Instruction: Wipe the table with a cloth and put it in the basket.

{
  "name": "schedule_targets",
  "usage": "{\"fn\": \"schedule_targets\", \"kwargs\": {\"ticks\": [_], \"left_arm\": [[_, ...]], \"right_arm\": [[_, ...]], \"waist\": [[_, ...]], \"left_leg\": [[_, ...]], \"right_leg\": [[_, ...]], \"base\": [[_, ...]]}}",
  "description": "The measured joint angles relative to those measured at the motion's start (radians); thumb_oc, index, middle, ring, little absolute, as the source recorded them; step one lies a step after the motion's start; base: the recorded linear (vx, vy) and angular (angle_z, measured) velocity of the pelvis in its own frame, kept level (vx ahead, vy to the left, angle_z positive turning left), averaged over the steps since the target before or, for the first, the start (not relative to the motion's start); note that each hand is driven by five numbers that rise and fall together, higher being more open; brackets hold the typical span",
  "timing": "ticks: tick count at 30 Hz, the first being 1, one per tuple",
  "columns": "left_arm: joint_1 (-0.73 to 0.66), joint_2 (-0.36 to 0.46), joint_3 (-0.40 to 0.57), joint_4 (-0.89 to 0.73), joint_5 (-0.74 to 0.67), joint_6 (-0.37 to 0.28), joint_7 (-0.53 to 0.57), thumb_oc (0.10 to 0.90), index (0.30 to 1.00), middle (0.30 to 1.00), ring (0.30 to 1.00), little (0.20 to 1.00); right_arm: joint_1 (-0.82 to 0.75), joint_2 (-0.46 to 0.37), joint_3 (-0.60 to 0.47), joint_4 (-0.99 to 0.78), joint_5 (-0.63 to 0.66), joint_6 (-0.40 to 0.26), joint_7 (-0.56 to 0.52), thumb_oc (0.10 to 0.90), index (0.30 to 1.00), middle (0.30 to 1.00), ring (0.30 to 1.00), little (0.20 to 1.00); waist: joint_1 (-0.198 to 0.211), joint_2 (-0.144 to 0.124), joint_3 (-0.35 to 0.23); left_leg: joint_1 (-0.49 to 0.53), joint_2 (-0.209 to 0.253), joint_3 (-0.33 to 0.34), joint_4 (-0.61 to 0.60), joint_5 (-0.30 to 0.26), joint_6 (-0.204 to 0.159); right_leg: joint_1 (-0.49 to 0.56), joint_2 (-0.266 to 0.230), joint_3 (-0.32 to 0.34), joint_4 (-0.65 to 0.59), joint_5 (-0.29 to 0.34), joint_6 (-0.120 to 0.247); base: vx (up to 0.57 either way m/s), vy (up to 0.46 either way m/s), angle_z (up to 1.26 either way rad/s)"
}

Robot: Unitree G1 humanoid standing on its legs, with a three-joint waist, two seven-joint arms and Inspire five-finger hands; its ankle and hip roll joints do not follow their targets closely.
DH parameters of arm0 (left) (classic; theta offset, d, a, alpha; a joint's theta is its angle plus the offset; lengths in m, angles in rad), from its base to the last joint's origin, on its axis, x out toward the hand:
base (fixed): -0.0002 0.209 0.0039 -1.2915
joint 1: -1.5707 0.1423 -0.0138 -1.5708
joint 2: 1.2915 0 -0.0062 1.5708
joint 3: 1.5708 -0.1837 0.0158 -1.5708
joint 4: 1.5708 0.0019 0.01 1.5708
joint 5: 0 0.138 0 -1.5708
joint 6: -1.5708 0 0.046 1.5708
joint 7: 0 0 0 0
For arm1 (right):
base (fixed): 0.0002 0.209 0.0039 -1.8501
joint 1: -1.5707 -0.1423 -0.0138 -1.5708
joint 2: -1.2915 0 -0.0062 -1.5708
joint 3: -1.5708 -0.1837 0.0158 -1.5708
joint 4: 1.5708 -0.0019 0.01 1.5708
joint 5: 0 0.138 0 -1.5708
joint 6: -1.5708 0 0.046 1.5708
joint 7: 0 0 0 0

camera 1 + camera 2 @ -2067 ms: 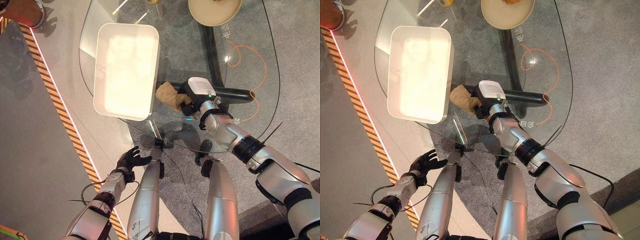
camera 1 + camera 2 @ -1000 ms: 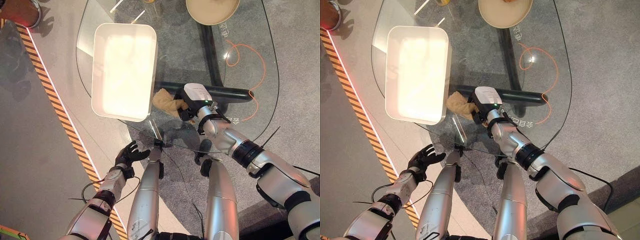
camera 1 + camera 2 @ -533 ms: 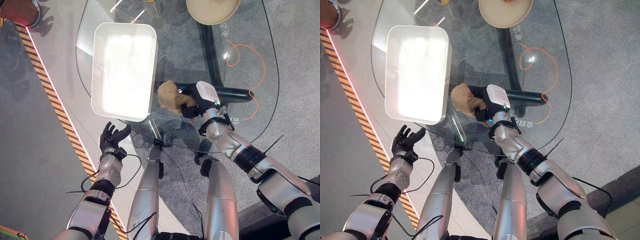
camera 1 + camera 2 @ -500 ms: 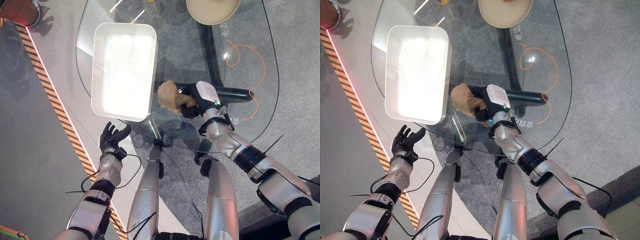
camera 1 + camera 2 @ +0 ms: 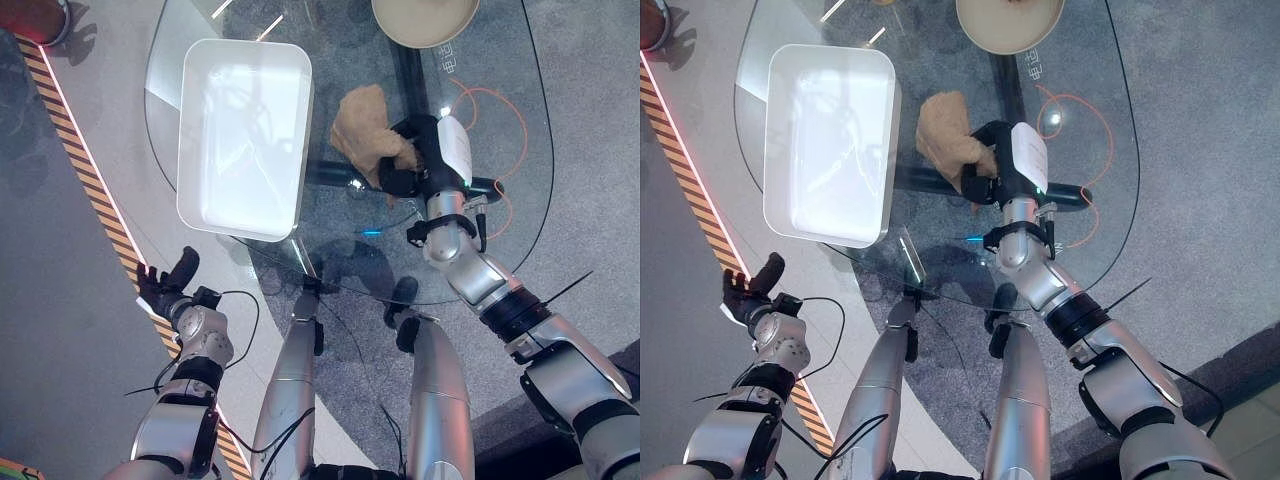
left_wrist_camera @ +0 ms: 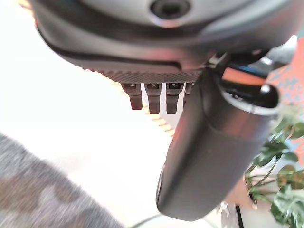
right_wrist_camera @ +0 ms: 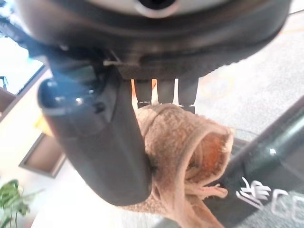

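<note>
A tan cloth (image 5: 366, 128) hangs bunched above the glass table (image 5: 500, 250), just right of the white rectangular basket (image 5: 243, 135). My right hand (image 5: 410, 165) is shut on the cloth; its wrist view shows the thumb (image 7: 97, 142) and fingers pinching the cloth (image 7: 183, 156). My left hand (image 5: 165, 285) is off the table at the lower left, over the floor, with its fingers (image 6: 154, 97) straight and nothing in them.
A beige round plate (image 5: 425, 20) sits at the table's far edge. An orange cable (image 5: 500, 130) lies under the glass on the right. A black-and-yellow striped line (image 5: 90, 190) runs across the floor on the left.
My right hand has lifted the cloth off the glass and carried it farther from me, alongside the basket's right rim. My left hand has swung up and outward to the left.
</note>
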State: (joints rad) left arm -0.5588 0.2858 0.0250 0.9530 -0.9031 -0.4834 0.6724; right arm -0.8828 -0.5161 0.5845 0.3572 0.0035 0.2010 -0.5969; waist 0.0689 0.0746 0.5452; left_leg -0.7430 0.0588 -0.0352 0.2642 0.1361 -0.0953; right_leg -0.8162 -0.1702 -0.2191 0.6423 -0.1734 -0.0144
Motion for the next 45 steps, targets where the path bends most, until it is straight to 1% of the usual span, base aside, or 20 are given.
{"fn": "schedule_targets", "kwargs": {"ticks": [4, 9, 11, 13, 15, 18, 19, 21, 22, 23, 25, 28, 31, 33, 37, 39, 40, 43, 45], "left_arm": [[0.0, 0.009, 0.002, -0.058, 0.077, -0.038, 0.105, 0.8, 0.9, 0.9, 0.9, 0.9], [0.002, 0.036, 0.002, -0.13, 0.175, -0.097, 0.169, 0.8, 0.9, 0.9, 0.9, 0.9], [0.003, 0.042, 0.005, -0.161, 0.202, -0.108, 0.178, 0.8, 0.9, 0.9, 0.9, 0.9], [0.016, 0.042, 0.009, -0.239, 0.242, -0.138, 0.185, 0.8, 0.9, 0.9, 0.9, 0.9], [0.015, 0.043, 0.011, -0.283, 0.258, -0.154, 0.18, 0.8, 0.9, 0.9, 0.9, 0.9], [0.02, 0.039, 0.011, -0.407, 0.285, -0.16, 0.155, 0.8, 0.9, 0.9, 0.9, 0.9], [0.025, 0.035, 0.009, -0.457, 0.288, -0.16, 0.132, 0.8, 0.9, 0.9, 0.9, 0.9], [0.027, 0.035, 0.005, -0.489, 0.3, -0.16, 0.112, 0.8, 0.9, 0.9, 0.9, 0.9], [0.024, 0.035, 0.0, -0.537, 0.304, -0.157, 0.078, 0.8, 0.9, 0.9, 0.9, 0.9], [0.023, 0.035, -0.004, -0.556, 0.305, -0.156, 0.067, 0.8, 0.9, 0.9, 0.9, 0.9], [0.024, 0.035, -0.007, -0.616, 0.307, -0.14, 0.006, 0.8, 0.9, 0.9, 0.9, 0.9], [0.03, 0.036, -0.019, -0.7, 0.295, -0.082, -0.124, 0.8, 0.9, 0.9, 0.9, 0.9], [0.029, 0.036, -0.04, -0.724, 0.28, -0.054, -0.207, 0.8, 0.9, 0.9, 0.9, 0.9], [0.028, 0.037, -0.07, -0.742, 0.256, -0.031, -0.296, 0.8, 0.9, 0.9, 0.9, 0.9], [0.022, 0.037, -0.099, -0.76, 0.203, 0.029, -0.426, 0.8, 0.9, 0.9, 0.9, 0.9], [0.022, 0.037, -0.101, -0.77, 0.18, 0.042, -0.455, 0.8, 0.9, 0.9, 0.9, 0.9], [0.02, 0.038, -0.102, -0.779, 0.15, 0.056, -0.495, 0.8, 0.9, 0.9, 0.9, 0.9], [0.014, 0.039, -0.117, -0.787, 0.089, 0.08, -0.548, 0.8, 0.9, 0.9, 0.9, 0.9], [0.012, 0.039, -0.133, -0.799, 0.053, 0.114, -0.589, 0.8, 0.9, 0.9, 0.9, 0.9]], "right_arm": [[0.024, -0.005, -0.038, -0.069, 0.004, 0.007, -0.021, 0.1, 0.3, 0.3, 0.3, 0.2], [0.036, -0.007, -0.065, -0.103, 0.005, 0.007, -0.039, 0.1, 0.3, 0.3, 0.3, 0.2], [0.043, -0.007, -0.077, -0.113, 0.005, 0.007, -0.039, 0.1, 0.3, 0.3, 0.3, 0.2], [0.074, -0.007, -0.112, -0.155, 0.004, 0.006, -0.039, 0.1, 0.3, 0.3, 0.3, 0.2], [0.088, -0.007, -0.127, -0.175, 0.004, 0.006, -0.039, 0.1, 0.3, 0.3, 0.3, 0.2], [0.126, -0.005, -0.167, -0.214, -0.001, 0.002, -0.039, 0.1, 0.3, 0.3, 0.3, 0.2], [0.142, -0.001, -0.184, -0.223, -0.004, -0.005, -0.039, 0.1, 0.3, 0.3, 0.3, 0.2], [0.153, 0.003, -0.196, -0.229, -0.005, -0.008, -0.039, 0.1, 0.3, 0.3, 0.3, 0.2], [0.16, 0.003, -0.205, -0.23, -0.006, -0.017, -0.039, 0.1, 0.3, 0.3, 0.3, 0.2], [0.163, 0.004, -0.21, -0.23, -0.008, -0.019, -0.039, 0.1, 0.3, 0.3, 0.3, 0.2], [0.17, 0.006, -0.221, -0.23, -0.022, -0.025, -0.039, 0.1, 0.3, 0.3, 0.3, 0.2], [0.204, 0.008, -0.253, -0.263, -0.045, -0.043, -0.034, 0.1, 0.3, 0.3, 0.3, 0.2], [0.22, 0.01, -0.259, -0.277, -0.048, -0.069, -0.031, 0.1, 0.3, 0.3, 0.3, 0.2], [0.232, 0.016, -0.267, -0.279, -0.066, -0.092, -0.019, 0.1, 0.3, 0.3, 0.3, 0.2], [0.233, 0.021, -0.268, -0.279, -0.083, -0.124, 0.007, 0.1, 0.3, 0.3, 0.3, 0.2], [0.233, 0.025, -0.268, -0.279, -0.083, -0.134, 0.008, 0.1, 0.3, 0.3, 0.3, 0.2], [0.232, 0.027, -0.268, -0.279, -0.084, -0.146, 0.013, 0.1, 0.3, 0.3, 0.3, 0.2], [0.232, 0.032, -0.268, -0.28, -0.084, -0.157, 0.023, 0.1, 0.3, 0.3, 0.3, 0.2], [0.232, 0.032, -0.268, -0.279, -0.084, -0.163, 0.027, 0.1, 0.3, 0.3, 0.3, 0.2]], "waist": [[-0.005, -0.011, 0.002], [-0.008, -0.013, 0.002], [-0.008, -0.013, 0.002], [-0.007, -0.013, 0.002], [-0.008, -0.013, 0.002], [-0.007, -0.013, 0.002], [-0.006, -0.013, 0.002], [-0.007, -0.013, 0.002], [-0.01, -0.013, 0.002], [-0.01, -0.013, 0.002], [-0.013, -0.013, 0.002], [-0.015, -0.013, 0.002], [-0.019, -0.013, 0.002], [-0.02, -0.013, 0.002], [-0.026, -0.014, 0.003], [-0.028, -0.014, 0.003], [-0.033, -0.014, 0.003], [-0.045, -0.015, 0.003], [-0.051, -0.015, 0.004]], "left_leg": [[-0.005, -0.001, 0.001, 0.003, 0.0, 0.0], [-0.01, -0.002, 0.002, 0.017, -0.007, 0.0], [-0.01, -0.002, 0.002, 0.017, -0.007, 0.0], [-0.011, -0.002, 0.003, 0.017, -0.007, 0.001], [-0.011, -0.002, 0.004, 0.017, -0.008, 0.001], [-0.012, -0.002, 0.004, 0.016, -0.01, 0.004], [-0.013, -0.002, 0.004, 0.016, -0.011, 0.005], [-0.012, -0.002, 0.005, 0.016, -0.011, 0.005], [-0.013, -0.002, 0.005, 0.016, -0.011, 0.005], [-0.013, -0.001, 0.005, 0.016, -0.012, 0.005], [-0.013, -0.001, 0.005, 0.015, -0.012, 0.005], [-0.016, 0.0, 0.007, 0.015, -0.015, 0.006], [-0.016, 0.0, 0.012, 0.016, -0.016, 0.007], [-0.016, 0.001, 0.016, 0.016, -0.017, 0.007], [-0.015, 0.001, 0.02, 0.017, -0.018, 0.007], [-0.015, 0.001, 0.021, 0.017, -0.018, 0.008], [-0.015, 0.001, 0.021, 0.018, -0.018, 0.008], [-0.015, 0.001, 0.023, 0.02, -0.02, 0.01], [-0.014, 0.002, 0.027, 0.023, -0.02, 0.01]], "right_leg": [[-0.001, 0.0, 0.0, -0.005, 0.002, 0.002], [-0.001, 0.0, 0.005, -0.005, 0.003, 0.003], [-0.002, 0.0, 0.005, -0.005, 0.003, 0.003], [-0.003, 0.0, 0.006, -0.005, 0.003, 0.003], [-0.003, 0.0, 0.006, -0.006, 0.003, 0.003], [-0.005, 0.0, 0.007, -0.005, 0.003, 0.003], [-0.006, 0.0, 0.007, -0.005, 0.002, 0.003], [-0.006, 0.0, 0.007, -0.005, 0.003, 0.003], [-0.007, 0.001, 0.007, -0.005, 0.002, 0.003], [-0.007, 0.001, 0.007, -0.005, 0.002, 0.003], [-0.008, 0.001, 0.007, -0.005, 0.002, 0.003], [-0.009, 0.002, 0.008, -0.007, 0.002, 0.004], [-0.01, 0.002, 0.01, -0.004, 0.003, 0.005], [-0.01, 0.002, 0.011, -0.004, 0.003, 0.005], [-0.011, 0.002, 0.014, -0.005, 0.003, 0.005], [-0.011, 0.002, 0.014, -0.005, 0.003, 0.005], [-0.01, 0.002, 0.015, -0.005, 0.003, 0.005], [-0.01, 0.003, 0.017, -0.005, 0.005, 0.008], [-0.01, 0.004, 0.023, -0.006, 0.008, 0.011]], "base": [[0.0, 0.0, 0.0], [0.0, 0.003, -0.01], [0.0, 0.0, 0.0], [0.0, 0.0, 0.0], [0.0, 0.0, 0.0], [0.0, 0.0, 0.0], [0.0, 0.0, 0.0], [0.0, 0.0, 0.0], [0.0, 0.0, 0.0], [0.0, 0.0, 0.0], [0.0, 0.0, 0.0], [0.0, 0.0, 0.0], [0.0, 0.0, 0.0], [0.0, 0.0, 0.0], [0.0, 0.0, 0.0], [0.0, 0.0, 0.0], [0.0, 0.0, 0.0], [0.0, -0.004, -0.01], [0.0, -0.009, -0.05]]}}
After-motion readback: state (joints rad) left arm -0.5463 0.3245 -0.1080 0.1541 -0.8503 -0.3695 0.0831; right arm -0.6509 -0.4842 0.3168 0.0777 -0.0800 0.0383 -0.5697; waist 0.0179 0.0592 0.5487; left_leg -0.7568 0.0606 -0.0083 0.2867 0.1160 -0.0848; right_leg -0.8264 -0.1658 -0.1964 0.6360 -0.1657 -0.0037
